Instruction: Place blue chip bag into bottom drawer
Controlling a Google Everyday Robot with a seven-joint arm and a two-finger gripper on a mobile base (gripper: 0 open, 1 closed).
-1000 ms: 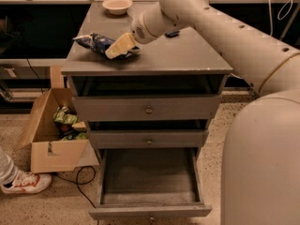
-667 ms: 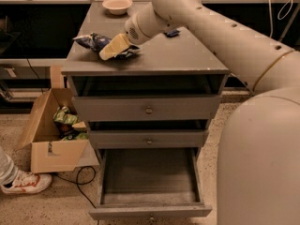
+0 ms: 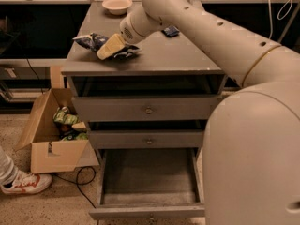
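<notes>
The blue chip bag lies crumpled on the left part of the grey cabinet top. My gripper reaches down from the right and rests right on the middle of the bag, covering part of it. The bag's ends stick out on both sides of the gripper. The bottom drawer is pulled open below, and its tray shows nothing inside. The two upper drawers are partly open.
A small flat dark blue packet and a pale bowl sit farther back on the cabinet top. An open cardboard box with green snack bags stands on the floor at left. A person's shoe and a cable lie nearby.
My arm has shifted a little to the left over the cabinet top, with the gripper staying on the chip bag. The bag still lies on the top.
</notes>
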